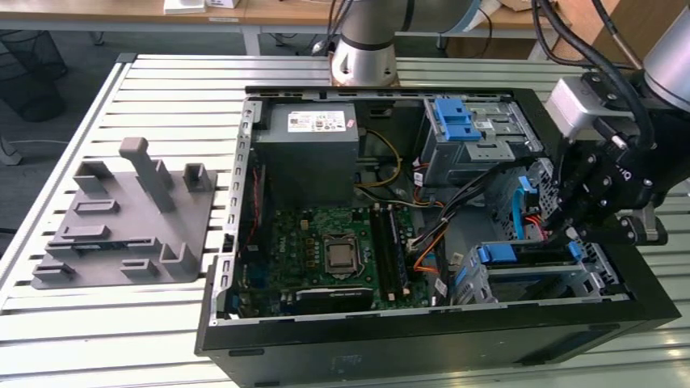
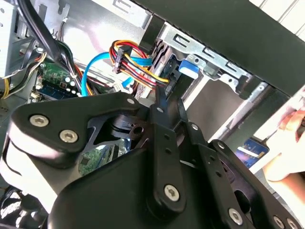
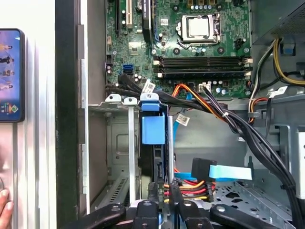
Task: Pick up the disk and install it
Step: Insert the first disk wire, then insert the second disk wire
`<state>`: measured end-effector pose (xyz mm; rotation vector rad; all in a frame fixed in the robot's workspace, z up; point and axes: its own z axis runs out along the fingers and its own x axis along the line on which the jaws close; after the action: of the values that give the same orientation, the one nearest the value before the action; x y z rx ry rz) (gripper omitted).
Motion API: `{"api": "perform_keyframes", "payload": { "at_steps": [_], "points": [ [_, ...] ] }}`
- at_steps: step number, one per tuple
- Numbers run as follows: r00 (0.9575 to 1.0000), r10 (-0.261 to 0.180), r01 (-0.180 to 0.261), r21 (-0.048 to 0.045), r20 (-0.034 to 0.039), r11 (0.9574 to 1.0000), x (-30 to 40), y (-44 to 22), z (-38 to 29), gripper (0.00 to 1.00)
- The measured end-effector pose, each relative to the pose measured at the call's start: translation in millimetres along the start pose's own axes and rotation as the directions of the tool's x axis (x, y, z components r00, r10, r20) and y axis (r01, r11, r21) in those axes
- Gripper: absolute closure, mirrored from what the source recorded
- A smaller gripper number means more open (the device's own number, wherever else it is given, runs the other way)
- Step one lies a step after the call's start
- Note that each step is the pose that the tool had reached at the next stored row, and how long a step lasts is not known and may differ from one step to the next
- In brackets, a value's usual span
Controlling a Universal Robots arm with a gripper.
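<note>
Exterior view: your tool (image 1: 561,230) hangs inside the open black tower case (image 1: 431,343), over the drive cage corner at the exterior view's right. Can't tell from here if it's released or clenched. The flat disk with its blue plastic frame (image 1: 525,253) sits in the metal drive cage (image 1: 587,283), just below the tool. A loose black cable bundle (image 1: 474,190) runs between the cage and the green motherboard (image 1: 334,250), close to your tool. The grey power-supply box with the white sticker (image 1: 313,145) and the blue ridged latch (image 1: 453,117) are further back, well apart from the tool. The grey plastic fixture block (image 1: 119,218) lies on the slatted counter (image 1: 161,89) outside the case.

Second wrist view: the tool (image 2: 162,93) points at the disk (image 2: 189,67), whose blue tab shows in the cage slot. A red-yellow-orange wire bundle (image 2: 138,71) crosses right beside the tool tip and is your nearest obstruction. A light blue cable (image 2: 95,67) loops behind it. A person's hand (image 2: 290,143) is outside the case wall.

First wrist view: the disk (image 3: 152,125) stands on edge in the cage, blue tab up, between the metal rails. The tool (image 3: 162,191) is just beside its lower edge; it's part open. The wire bundle (image 3: 190,183) and a black connector (image 3: 204,168) sit right next to the tool. A phone (image 3: 9,76) lies on the counter outside the case.
</note>
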<state>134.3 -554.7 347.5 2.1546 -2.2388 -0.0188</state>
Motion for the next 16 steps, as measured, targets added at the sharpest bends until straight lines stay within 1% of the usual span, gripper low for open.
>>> {"api": "perform_keyframes", "payload": {
  "at_steps": [3,5,16],
  "points": [
    [1.0,0.0,0.0,-0.0001,0.0004,1.0,0.0,0.0,-0.3,0.77],
    [1.0,0.0,0.0,-0.0001,0.0003,1.0,0.0,0.0,-0.4,0.89],
    [1.0,0.0,0.0,-0.0001,0.0002,1.0,0.0,0.1,-1.7,0.89]
  ]
}}
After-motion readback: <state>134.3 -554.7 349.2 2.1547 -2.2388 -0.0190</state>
